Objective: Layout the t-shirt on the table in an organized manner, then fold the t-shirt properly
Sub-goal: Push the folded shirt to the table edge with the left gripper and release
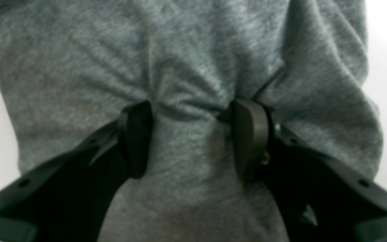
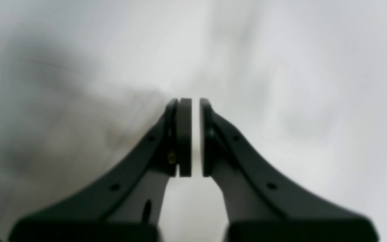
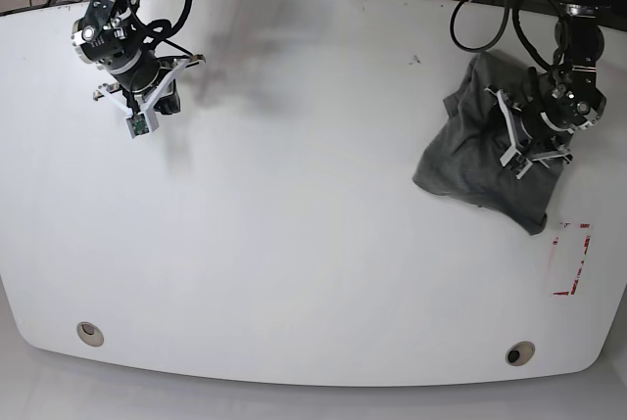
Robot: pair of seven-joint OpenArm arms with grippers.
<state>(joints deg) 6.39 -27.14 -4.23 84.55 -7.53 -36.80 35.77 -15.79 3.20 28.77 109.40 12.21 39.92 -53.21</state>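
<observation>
Near the right edge of the table (image 3: 294, 244), the t-shirt (image 3: 480, 161) is seen bunched, not yet laid out or folded. It is gripped by the parted left gripper (image 1: 191, 134) and held above the table. The right gripper (image 2: 195, 137) is closed, empty, near the far left corner.

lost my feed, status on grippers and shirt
Left gripper gripping bunched t-shirt, held above the table. Right gripper shut, empty, far off. Table unobstructed.
</observation>
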